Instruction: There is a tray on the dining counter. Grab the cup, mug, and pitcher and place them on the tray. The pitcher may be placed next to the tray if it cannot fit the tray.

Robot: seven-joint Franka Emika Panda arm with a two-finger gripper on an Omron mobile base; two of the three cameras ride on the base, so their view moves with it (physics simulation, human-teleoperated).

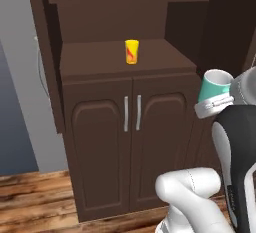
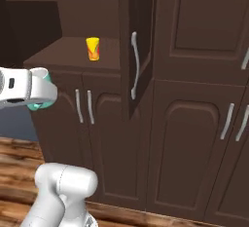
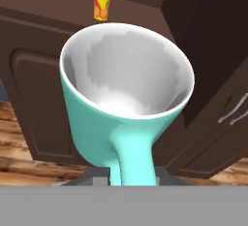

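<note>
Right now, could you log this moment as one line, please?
gripper: shut on mug | cup: on cabinet shelf, untouched

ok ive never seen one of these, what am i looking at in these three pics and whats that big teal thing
It is a white robot arm with dark joints on a driving base, in a rendered kitchen. Two pictures come from cameras riding on the base, behind the arm to its left and right, both facing the same dark brown wooden cabinet. The third comes from a camera on the hand itself, looking along the gripper.

The big teal thing is a small teal mug with a white inside. It looks huge because the hand camera is right beside it. The gripper is shut on the mug's handle, holding it in the air in front of the cabinet.

On the cabinet's shelf stands a small yellow handleless cup with a red flame mark, upright and untouched.
</note>
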